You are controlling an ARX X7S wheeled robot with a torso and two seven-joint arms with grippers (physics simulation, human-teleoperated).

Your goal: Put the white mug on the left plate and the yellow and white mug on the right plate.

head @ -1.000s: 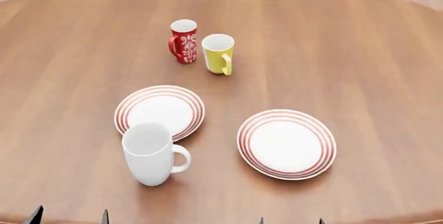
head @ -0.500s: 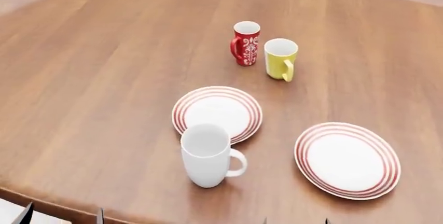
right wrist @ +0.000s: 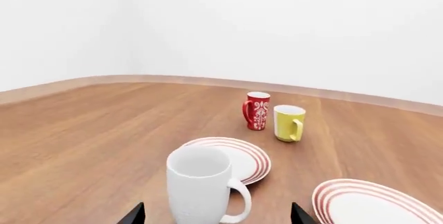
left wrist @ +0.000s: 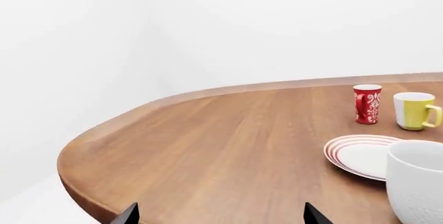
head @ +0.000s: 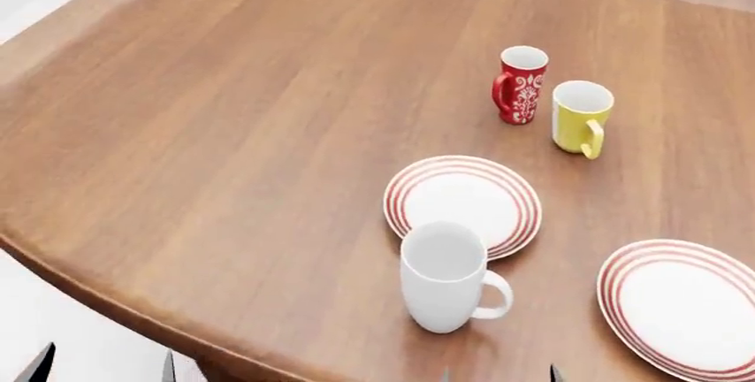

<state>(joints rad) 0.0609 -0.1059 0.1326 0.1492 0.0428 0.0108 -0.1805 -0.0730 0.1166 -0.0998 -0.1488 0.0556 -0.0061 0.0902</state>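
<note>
right hand [right wrist: 216, 219] open, white mug [right wrist: 201, 185] just ahead.

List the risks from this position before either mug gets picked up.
The white mug stands a little in front of the left plate, so a clumsy grasp could knock it onto the rim. The yellow and white mug sits close beside the red mug; reaching in could bump that one. The right plate is partly out of the head view.
</note>
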